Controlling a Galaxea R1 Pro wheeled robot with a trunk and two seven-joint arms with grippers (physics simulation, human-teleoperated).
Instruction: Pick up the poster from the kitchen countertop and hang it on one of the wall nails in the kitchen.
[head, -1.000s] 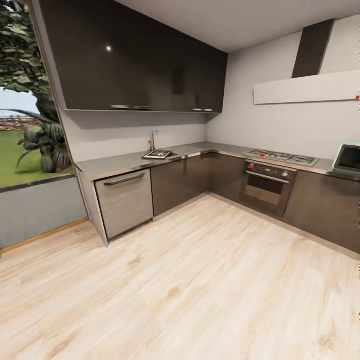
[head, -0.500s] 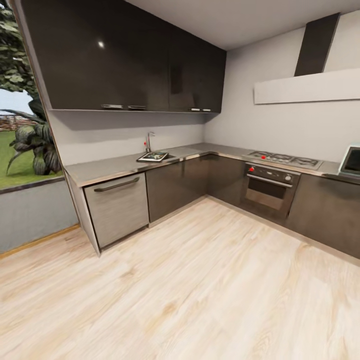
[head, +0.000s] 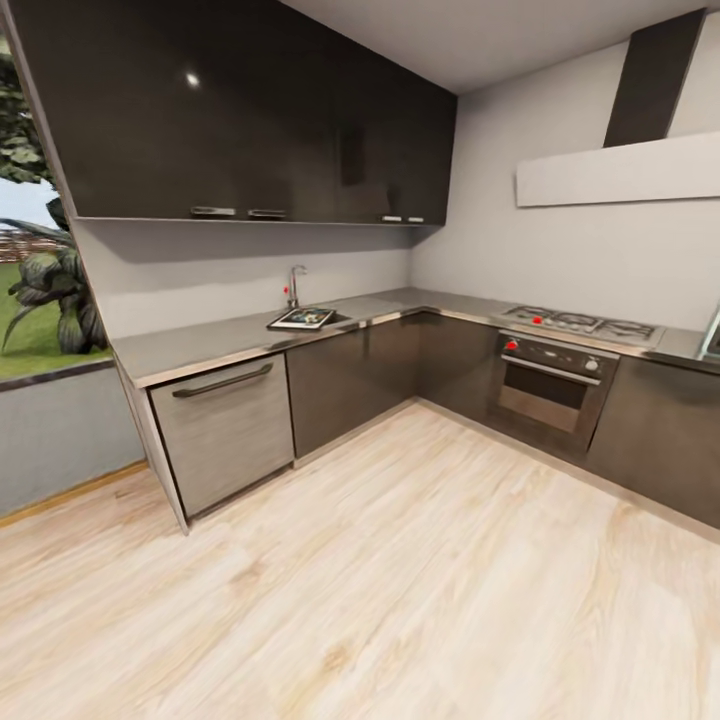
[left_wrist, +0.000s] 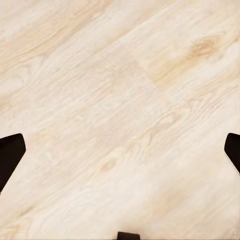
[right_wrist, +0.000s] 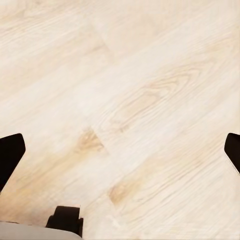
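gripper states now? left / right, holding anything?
Left gripper: open, fingers wide apart, nothing between them, wood floor below.
Right gripper: open, fingers wide apart, empty, floor below.

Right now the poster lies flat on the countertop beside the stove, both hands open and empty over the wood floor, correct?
Not quite. In the head view the poster lies flat on the countertop beside the tap, not the stove. The rest holds: left hand and right hand are open, empty.

Pale wood floor (head: 420, 590) runs to dark lower cabinets (head: 350, 375). Glossy black wall cupboards (head: 250, 120) hang on grey walls (head: 560, 250); a window (head: 35, 280) shows greenery outside.
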